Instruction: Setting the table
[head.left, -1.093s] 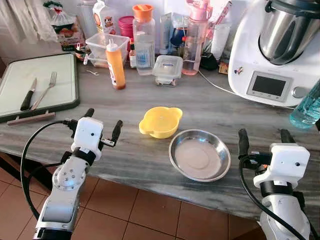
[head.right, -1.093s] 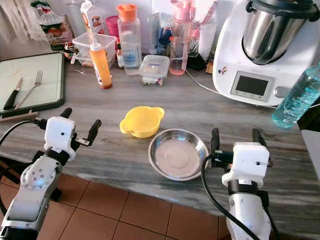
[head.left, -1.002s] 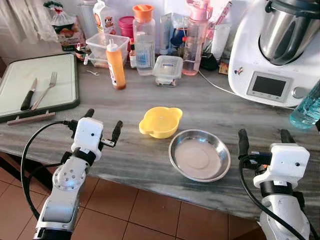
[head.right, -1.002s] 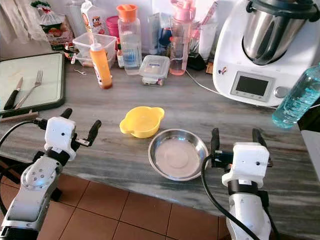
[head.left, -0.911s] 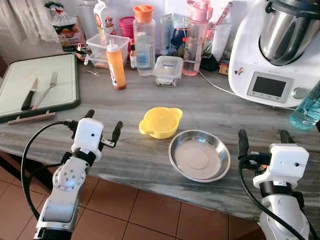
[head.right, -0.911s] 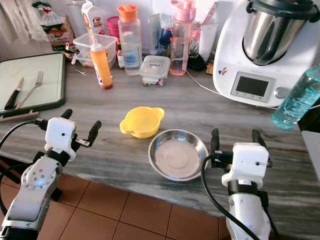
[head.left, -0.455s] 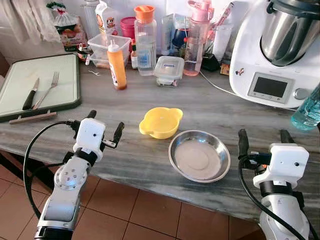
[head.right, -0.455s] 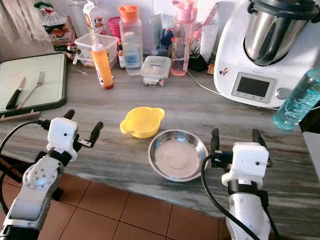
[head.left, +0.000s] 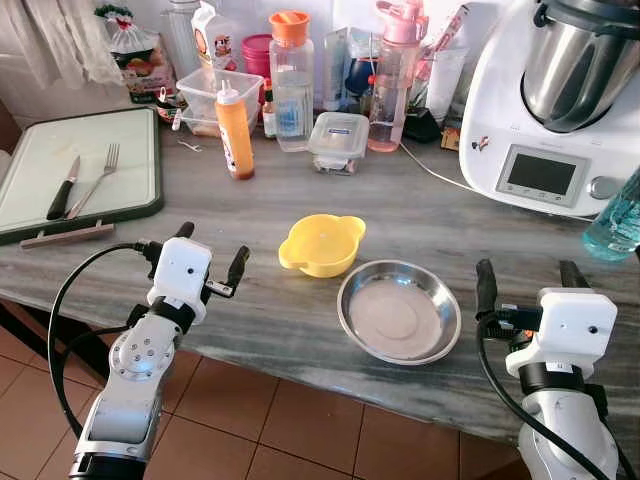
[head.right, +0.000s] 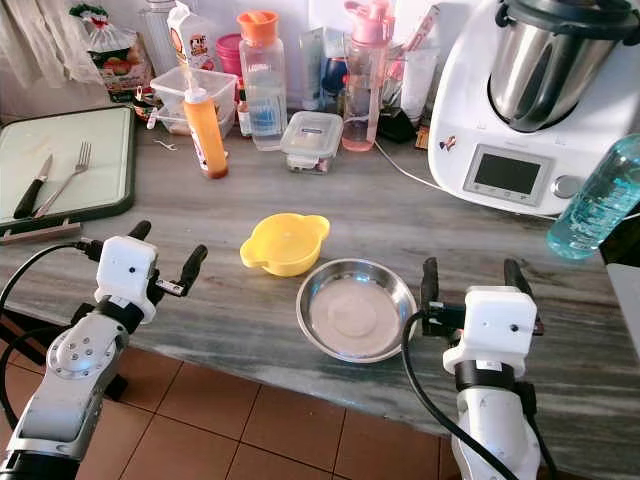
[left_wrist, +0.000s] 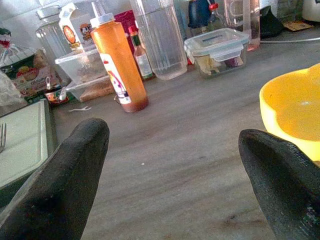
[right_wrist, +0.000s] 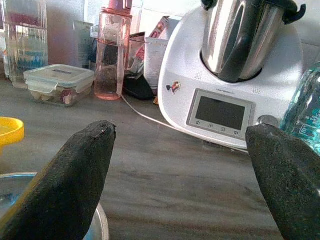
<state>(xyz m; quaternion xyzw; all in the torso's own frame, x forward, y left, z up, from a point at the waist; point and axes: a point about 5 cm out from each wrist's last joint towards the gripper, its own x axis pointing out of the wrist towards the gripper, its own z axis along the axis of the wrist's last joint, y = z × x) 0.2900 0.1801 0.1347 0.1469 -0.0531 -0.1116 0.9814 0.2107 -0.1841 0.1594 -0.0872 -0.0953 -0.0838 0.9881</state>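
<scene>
head: yellow bowl (head.left: 321, 244) beside steel plate (head.left: 399, 310), fork (head.left: 92, 180) and knife (head.left: 62, 187) on board (head.left: 30, 160), grey counter (head.left: 250, 210) | left wrist: left gripper (left_wrist: 172, 165) spread, empty, orange bottle (left_wrist: 119, 65) | right wrist: right gripper (right_wrist: 180, 165) spread, empty, white appliance (right_wrist: 235, 75)

Bright even daylight, sharp head views, blurred near fingers

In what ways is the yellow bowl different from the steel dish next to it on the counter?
The yellow bowl is opaque yellow, seemingly plastic, with two small side handles; the steel dish is shiny metal with a plain rim and no handles. The yellow bowl looks smaller and deeper, the steel dish wider and shallower. The yellow bowl stands farther from the counter's front edge. Both are round, upright and empty.
</scene>
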